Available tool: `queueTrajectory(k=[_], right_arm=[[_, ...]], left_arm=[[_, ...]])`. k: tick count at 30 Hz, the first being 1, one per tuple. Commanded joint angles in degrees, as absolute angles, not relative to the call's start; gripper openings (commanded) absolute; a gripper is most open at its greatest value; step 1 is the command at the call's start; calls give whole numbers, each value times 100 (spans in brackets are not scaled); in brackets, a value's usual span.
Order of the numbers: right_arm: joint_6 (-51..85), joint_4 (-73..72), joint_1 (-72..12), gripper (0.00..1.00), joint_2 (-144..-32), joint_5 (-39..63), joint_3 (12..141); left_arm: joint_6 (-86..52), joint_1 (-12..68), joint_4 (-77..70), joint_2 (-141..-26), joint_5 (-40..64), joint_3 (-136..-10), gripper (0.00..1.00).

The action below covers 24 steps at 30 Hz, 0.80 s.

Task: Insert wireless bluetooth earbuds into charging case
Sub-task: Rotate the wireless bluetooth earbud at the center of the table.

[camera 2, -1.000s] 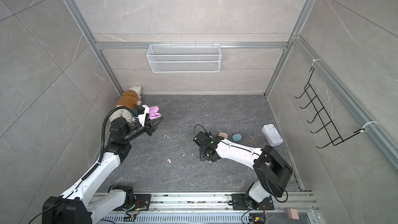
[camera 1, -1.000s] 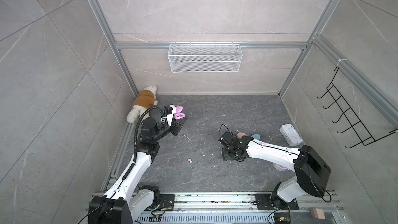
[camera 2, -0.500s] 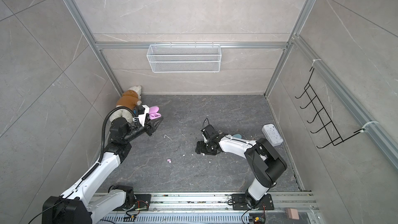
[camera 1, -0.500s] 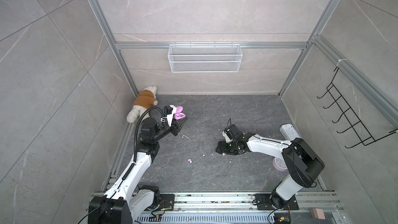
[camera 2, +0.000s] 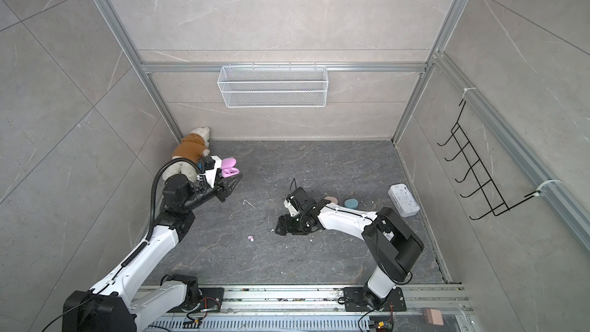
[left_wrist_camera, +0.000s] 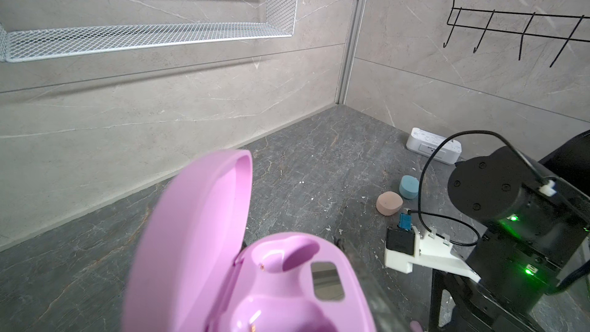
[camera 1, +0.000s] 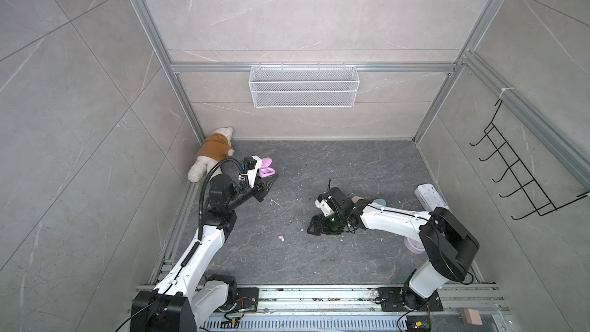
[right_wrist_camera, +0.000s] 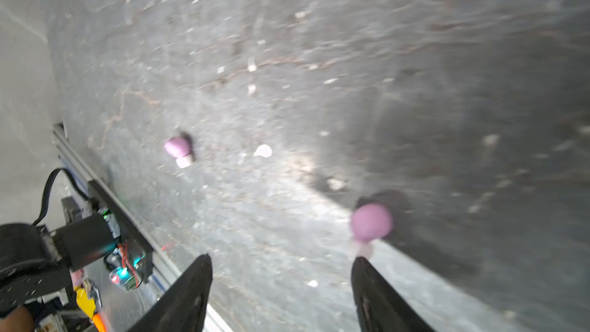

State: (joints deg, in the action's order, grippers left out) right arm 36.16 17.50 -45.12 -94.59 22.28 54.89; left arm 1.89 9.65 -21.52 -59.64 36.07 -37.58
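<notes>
The lilac charging case (left_wrist_camera: 255, 282) stands with its lid open and both wells bare, and my left gripper (camera 1: 270, 179) is shut on it, raised above the floor at the left; its fingers are mostly hidden under the case in the left wrist view. The case (camera 1: 266, 169) shows in both top views. My right gripper (right_wrist_camera: 281, 257) is open, low over the floor near the middle (camera 1: 311, 224). One lilac earbud (right_wrist_camera: 370, 221) lies just beyond one fingertip. Another lilac earbud (right_wrist_camera: 178, 150) lies further off, also seen in the open in a top view (camera 1: 281, 237).
A peach case (camera 1: 357, 200) and a blue case (camera 1: 380, 202) lie behind my right arm, with a white box (camera 1: 429, 196) by the right wall. A plush toy (camera 1: 214, 151) lies in the back left corner. White crumbs dot the floor. A wire basket (camera 1: 303, 91) hangs on the back wall.
My right gripper has swung left, turning low over the floor to face the lilac earbuds. The left arm and the case have not moved.
</notes>
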Motion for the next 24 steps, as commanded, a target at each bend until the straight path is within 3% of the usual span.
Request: queueTrajectory(k=[1, 11, 24], right_arm=[[3525, 2414, -4534, 71, -9290, 1876, 5707], [3991, 2992, -4566, 63, -9562, 752, 6173], [4609, 1823, -4675, 66, -10397, 1357, 6077]], left_arm=[[96, 989, -2428, -5974, 3714, -3788, 19], [92, 1001, -2426, -5960, 3703, -3788, 19], [84, 1000, -2426, -5945, 3692, -3778, 19]])
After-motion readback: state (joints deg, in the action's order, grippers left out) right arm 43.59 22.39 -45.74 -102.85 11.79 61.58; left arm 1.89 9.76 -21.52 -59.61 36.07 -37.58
